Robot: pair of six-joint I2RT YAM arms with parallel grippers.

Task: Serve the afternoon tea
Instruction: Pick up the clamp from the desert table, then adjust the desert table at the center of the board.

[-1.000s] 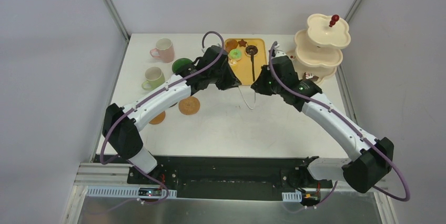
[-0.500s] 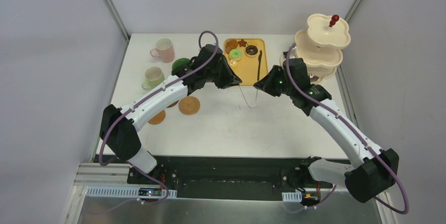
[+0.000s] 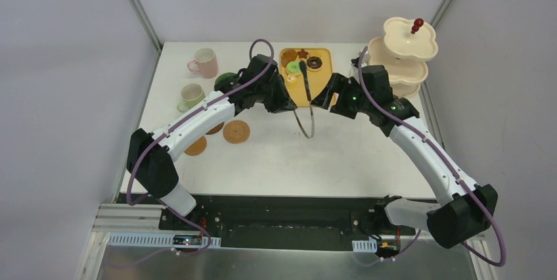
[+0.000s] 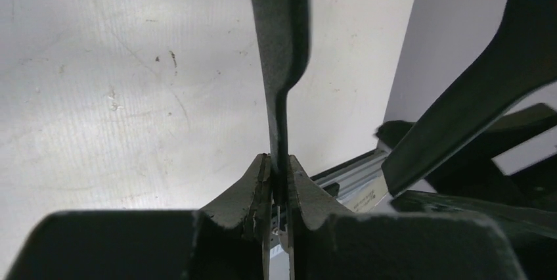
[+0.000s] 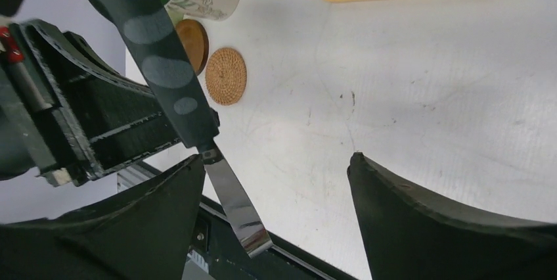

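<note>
My left gripper (image 4: 279, 169) is shut on one arm of the black tongs (image 3: 307, 93), which hang over the table in front of the yellow tray (image 3: 321, 83). The tongs' other arm (image 4: 473, 93) stands free to the right. My right gripper (image 5: 276, 157) is open, and the tongs' metal end (image 5: 233, 201) lies near its left finger. Toy pastries (image 3: 293, 68) lie on the tray. The pink mug (image 3: 205, 62), cream mug (image 3: 192, 96) and green-lined mug (image 3: 226, 81) stand at the left. Three coasters (image 3: 236, 131) (image 3: 196, 147) lie nearby. The cream tiered stand (image 3: 401, 56) is at the far right.
The left arm (image 3: 197, 122) reaches over the coasters and mugs. The right arm (image 3: 420, 148) passes close to the stand's lowest tier. White walls close in the table at the back and sides. The table's near edge meets a black rail (image 3: 282, 204).
My right gripper has opened and let go of the tongs. The left gripper stays shut on them, and the tongs have swung a little to the left.
</note>
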